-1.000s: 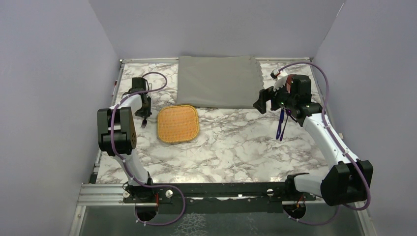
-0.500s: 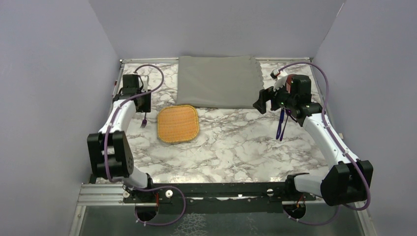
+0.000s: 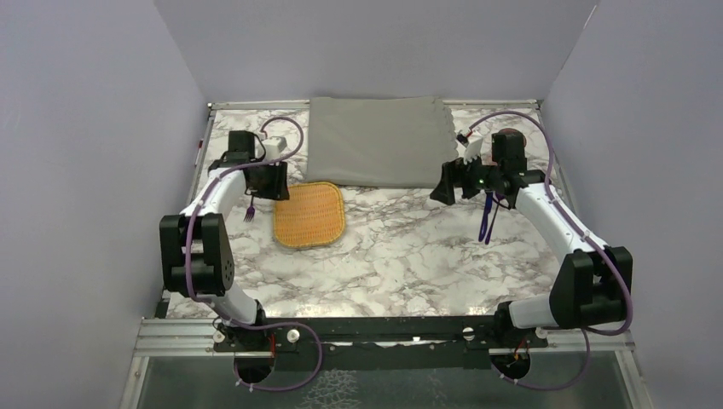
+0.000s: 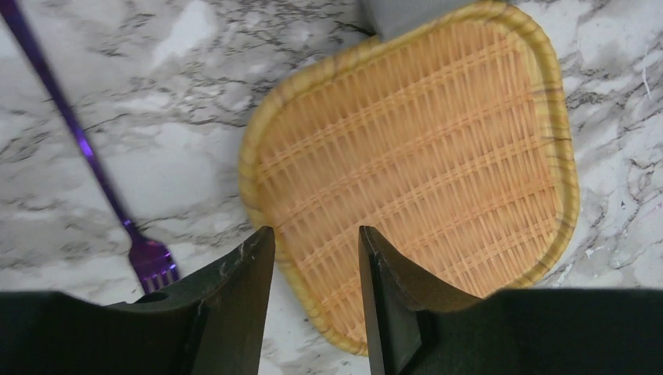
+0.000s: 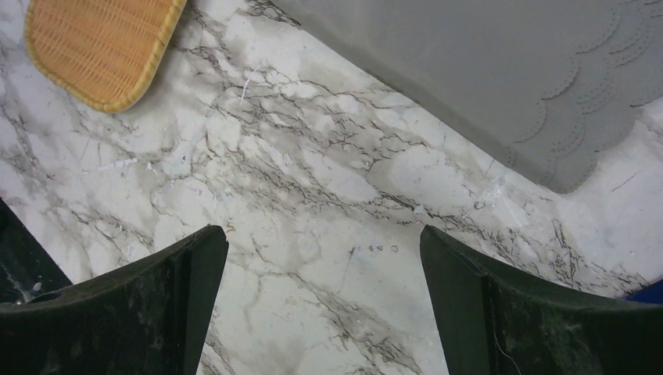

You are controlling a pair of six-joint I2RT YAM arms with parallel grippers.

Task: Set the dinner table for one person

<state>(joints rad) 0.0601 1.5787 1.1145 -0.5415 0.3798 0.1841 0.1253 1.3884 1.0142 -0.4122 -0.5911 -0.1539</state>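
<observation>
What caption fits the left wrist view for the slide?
Left gripper open above the wicker tray's edge; purple fork lying apart on the marble table.

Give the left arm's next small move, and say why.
Probably lower the left gripper and close on the plate rim: its open jaws hang over that rim, the fork lies free beside it, and the plate is mostly off the mat.

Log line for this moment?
left gripper open over woven tray edge | fork lying on dinner table | right gripper open above dinner table
</observation>
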